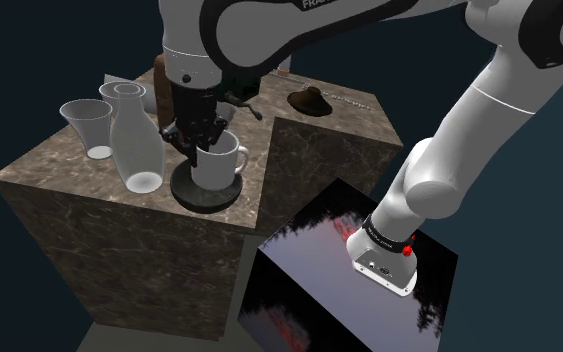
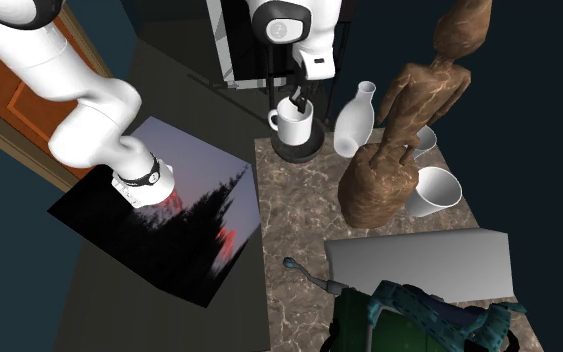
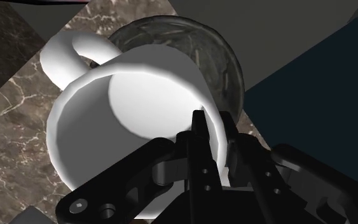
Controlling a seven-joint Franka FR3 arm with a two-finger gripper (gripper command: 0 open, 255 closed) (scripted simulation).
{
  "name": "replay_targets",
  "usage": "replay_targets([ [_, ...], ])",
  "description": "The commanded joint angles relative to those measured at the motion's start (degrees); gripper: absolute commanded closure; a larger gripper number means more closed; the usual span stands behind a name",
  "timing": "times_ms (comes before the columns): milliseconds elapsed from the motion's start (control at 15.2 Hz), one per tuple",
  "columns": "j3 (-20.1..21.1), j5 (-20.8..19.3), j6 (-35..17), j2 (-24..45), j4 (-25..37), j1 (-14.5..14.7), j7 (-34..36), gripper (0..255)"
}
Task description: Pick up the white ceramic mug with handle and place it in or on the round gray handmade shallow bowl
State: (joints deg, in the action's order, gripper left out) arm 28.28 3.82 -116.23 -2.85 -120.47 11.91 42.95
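Note:
A white mug (image 1: pixel 217 160) with its handle toward the shoulder view's right stands upright in a dark round shallow bowl (image 1: pixel 207 197) near the marble block's front corner. My black gripper (image 1: pixel 201 140) comes down on the mug's rim on the side away from the handle. In the wrist view the gripper (image 3: pixel 214 124) is shut on the mug (image 3: pixel 126 108), with one finger inside its wall and one outside. The bowl (image 3: pixel 215 51) shows beneath and beyond it. From the second exterior view, the mug (image 2: pixel 294 125) sits on the bowl (image 2: pixel 299 152) under the gripper (image 2: pixel 297 103).
A tall pale carafe (image 1: pixel 137 140) and a flared white cup (image 1: pixel 89 125) stand close beside the bowl. A dark hat-shaped object (image 1: pixel 311 100) lies farther back. A brown wooden figure (image 2: pixel 399 130) rises beyond the carafe. The bowl sits near the block's edge (image 1: pixel 254 215).

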Motion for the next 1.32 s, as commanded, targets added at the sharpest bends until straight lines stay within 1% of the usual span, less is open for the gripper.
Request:
replay_targets([
  [0,-0.02,-0.09,-0.75,0.2,-0.53,-0.03,-0.05,255],
  [396,-0.02,-0.1,-0.75,0.2,-0.52,-0.03,-0.05,255],
  [462,-0.02,-0.09,-0.74,0.2,-0.52,-0.03,-0.05,0],
  [792,-0.02,-0.09,-0.75,0.19,-0.53,-0.03,-0.05,0],
  [1056,-0.46,0.63,6.5,-1.75,4.96,-0.3,-0.65,0],
  [1254,-0.47,0.63,6.5,-1.75,4.95,-0.29,-0.65,0],
])
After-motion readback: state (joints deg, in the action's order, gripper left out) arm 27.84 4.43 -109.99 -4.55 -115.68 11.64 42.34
